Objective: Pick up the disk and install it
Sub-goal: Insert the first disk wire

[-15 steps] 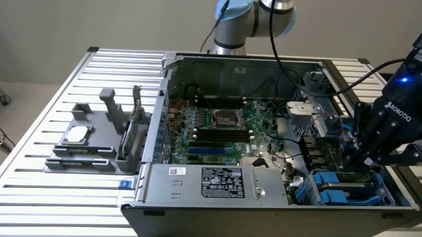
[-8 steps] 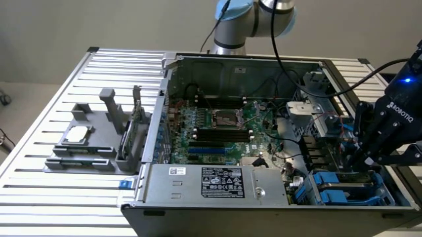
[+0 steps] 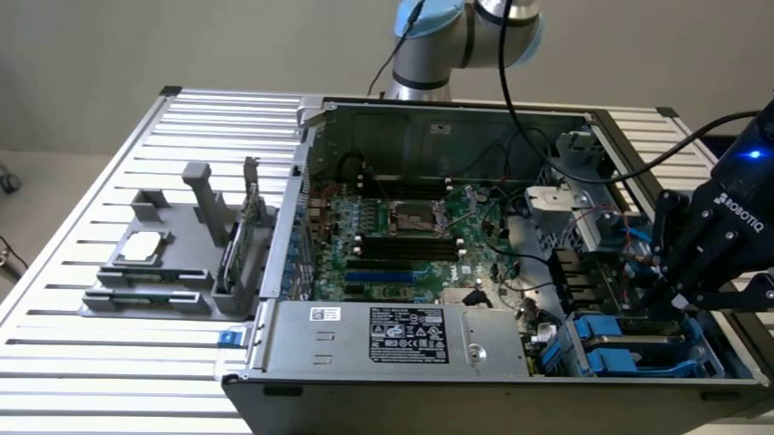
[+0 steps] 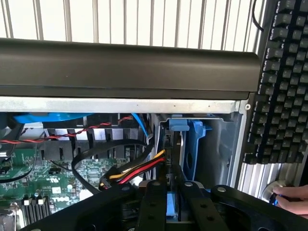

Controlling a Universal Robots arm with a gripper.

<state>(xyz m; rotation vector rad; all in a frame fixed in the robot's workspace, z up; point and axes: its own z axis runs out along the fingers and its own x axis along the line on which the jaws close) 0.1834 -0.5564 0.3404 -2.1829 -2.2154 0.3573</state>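
My black gripper (image 3: 662,292) reaches down into the drive bay at the exterior view's right end of the open computer case (image 3: 303,163). In the wrist view its two fingers (image 4: 153,204) stand close together on a thin blue-edged slab, the disk (image 4: 172,204), seen edge-on. The disk's blue carrier (image 4: 194,147) runs away from the fingers into the silver bay, upright beside the case wall. The arm hides most of the disk in the exterior view.
Blue carriers (image 3: 617,349) sit in the bay below the gripper. Red and yellow cables (image 4: 139,171) run close by the disk. The labelled power-supply box (image 3: 411,335), motherboard (image 3: 400,236), grey fixture (image 3: 158,272), a keyboard (image 4: 279,72) and a hand (image 4: 294,198) are around.
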